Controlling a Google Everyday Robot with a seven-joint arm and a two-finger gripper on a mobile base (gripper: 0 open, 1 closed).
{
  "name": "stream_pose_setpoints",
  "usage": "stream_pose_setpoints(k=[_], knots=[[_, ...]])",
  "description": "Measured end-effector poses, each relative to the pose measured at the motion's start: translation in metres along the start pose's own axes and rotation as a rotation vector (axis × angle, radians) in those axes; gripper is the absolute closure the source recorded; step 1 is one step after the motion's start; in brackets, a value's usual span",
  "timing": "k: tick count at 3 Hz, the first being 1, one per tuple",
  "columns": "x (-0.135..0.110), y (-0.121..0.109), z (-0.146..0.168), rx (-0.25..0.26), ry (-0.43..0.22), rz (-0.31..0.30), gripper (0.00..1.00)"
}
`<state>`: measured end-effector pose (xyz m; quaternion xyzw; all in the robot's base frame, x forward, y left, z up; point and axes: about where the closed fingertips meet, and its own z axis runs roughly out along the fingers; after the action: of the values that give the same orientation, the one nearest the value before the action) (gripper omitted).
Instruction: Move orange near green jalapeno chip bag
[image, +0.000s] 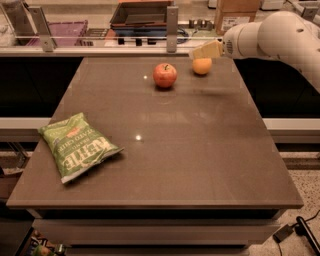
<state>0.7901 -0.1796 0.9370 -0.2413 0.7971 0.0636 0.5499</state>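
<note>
One orange (202, 66) beside hand (199, 52) (table's (200, 160) far edge)

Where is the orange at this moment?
In the camera view, the orange sits near the far edge of the table, right of the red apple, with the end effector close above it.

The pincer (203, 52) hangs close by the orange (202, 66), the apple (165, 75) alone bordering open tabletop (200, 150) toward the chip bag (77, 146).

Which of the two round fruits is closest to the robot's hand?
The orange, the plain orange-coloured one right beside the gripper. The red apple with a stem sits farther away from it.
</note>
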Motion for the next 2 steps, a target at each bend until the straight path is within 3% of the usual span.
stream_pose_setpoints(k=[2], knots=[[0.026, -0.001, 0.011, -0.029, 0.027, 0.01, 0.0]])
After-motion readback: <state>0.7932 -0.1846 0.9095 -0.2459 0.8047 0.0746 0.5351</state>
